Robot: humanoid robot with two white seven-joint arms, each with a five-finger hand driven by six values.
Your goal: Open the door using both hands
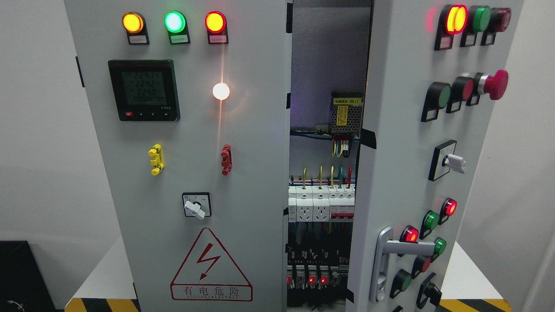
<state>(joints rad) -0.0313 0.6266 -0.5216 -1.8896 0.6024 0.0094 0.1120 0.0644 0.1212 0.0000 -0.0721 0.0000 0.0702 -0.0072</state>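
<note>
Standing ajar at about three o'clock in the head view, the right door [407, 173] of the grey electrical cabinet [243, 130] is swung outward, its face turned at an angle. No robot hand shows anywhere, so how the fingers stand cannot be told, nor how the door lies relative to either one. A silver lever handle [383, 264] sits low on that door at about five o'clock, among red and green push buttons, with a red mushroom button [495, 84] up at two o'clock. The left door [182, 151] faces the camera flat at about nine to twelve o'clock, carrying three lit lamps along its top, a digital meter [144, 90], a rotary switch [196, 205] and a red lightning warning triangle [211, 265]. Between the two doors, the gap shows wiring, a perforated power supply [347, 113] and white breakers [321, 203]. The cabinet stands on a white desk [108, 273] with yellow-black striping along its near edge.
</note>
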